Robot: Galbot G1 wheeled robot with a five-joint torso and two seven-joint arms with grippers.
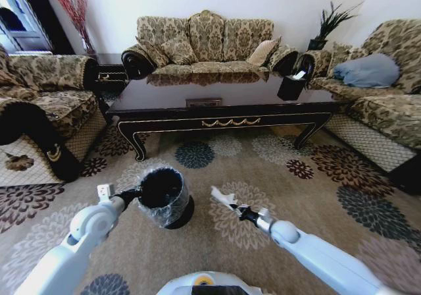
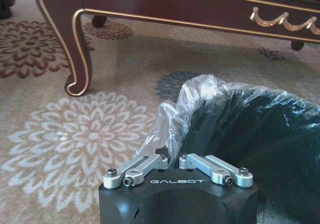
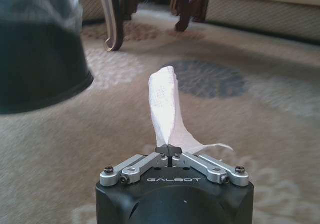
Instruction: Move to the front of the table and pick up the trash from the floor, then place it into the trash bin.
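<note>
Head view: my left claw (image 1: 134, 193) grips the rim of the bin (image 1: 164, 196), a small round black bin lined with a crinkled clear bag. The bin is tilted, its mouth turned upward, its base just above the carpet (image 1: 276, 170). My right claw (image 1: 231, 209) is just to the right of the bin, clamped on the paper scrap (image 1: 221, 197), a thin white strip pointing up and left toward the bin. The surface is glossy dark wood with gold scroll ornament on its front rail and curved legs. It stands beyond the bin, between the sofas. A black tissue box (image 1: 291, 85) sits at its right end.

Left wrist view: my left claw (image 2: 171, 160) has its fingers together, pinching the bag (image 2: 200, 96) at the bin's (image 2: 260, 144) rim. The bag is clear and heavily creased, folded over the black wall. Beyond it, the carpet (image 2: 75, 134) shows a cream medallion, and one gold-edged surface (image 2: 165, 1) leg curls down onto it.

Right wrist view: my right claw (image 3: 169, 151) is closed on the lower end of the scrap (image 3: 164, 104). The scrap stands upright from the fingertips, white, flat and slightly curled, with a thin torn sliver trailing to one side. The bin's (image 3: 37, 59) black wall shows close by, held above the carpet (image 3: 240, 119).
</note>
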